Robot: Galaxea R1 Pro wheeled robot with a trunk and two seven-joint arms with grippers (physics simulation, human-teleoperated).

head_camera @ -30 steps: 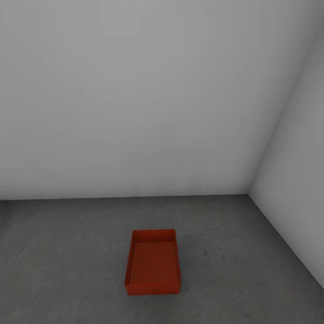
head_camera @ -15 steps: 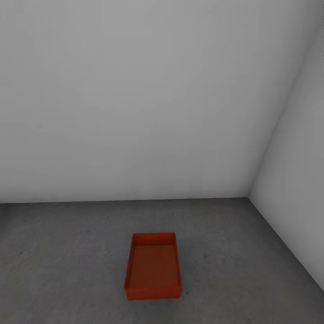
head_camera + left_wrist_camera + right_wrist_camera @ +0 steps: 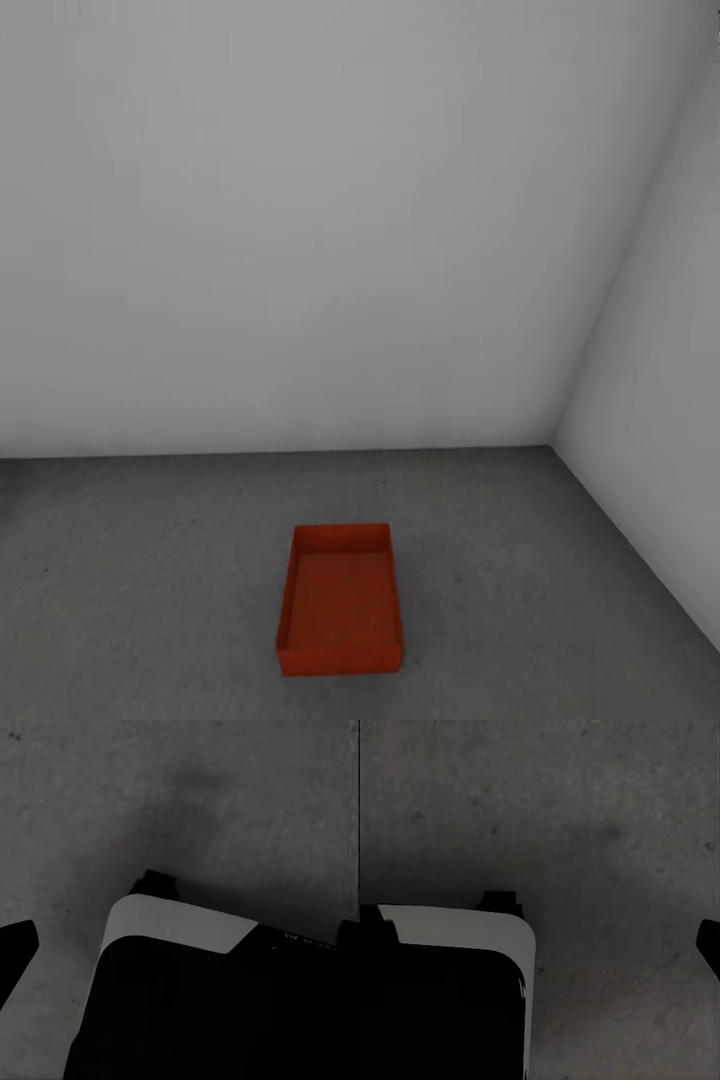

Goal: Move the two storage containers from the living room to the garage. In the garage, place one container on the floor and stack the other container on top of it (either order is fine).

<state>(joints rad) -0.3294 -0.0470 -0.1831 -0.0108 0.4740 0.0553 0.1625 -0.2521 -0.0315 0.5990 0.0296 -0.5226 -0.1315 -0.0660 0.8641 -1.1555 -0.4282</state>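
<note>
Head view: we see one orange bin (image 3: 340, 600) on the grey concrete floor (image 3: 150, 580), well away from the white wall corner (image 3: 553, 440), long axis running toward that corner's back wall, second bin unseen, and we cannot tell either claw's opening.

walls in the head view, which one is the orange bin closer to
The back wall. The storage container sits on the floor mid-view, with a wider stretch of floor separating it from the right-hand wall.
</note>
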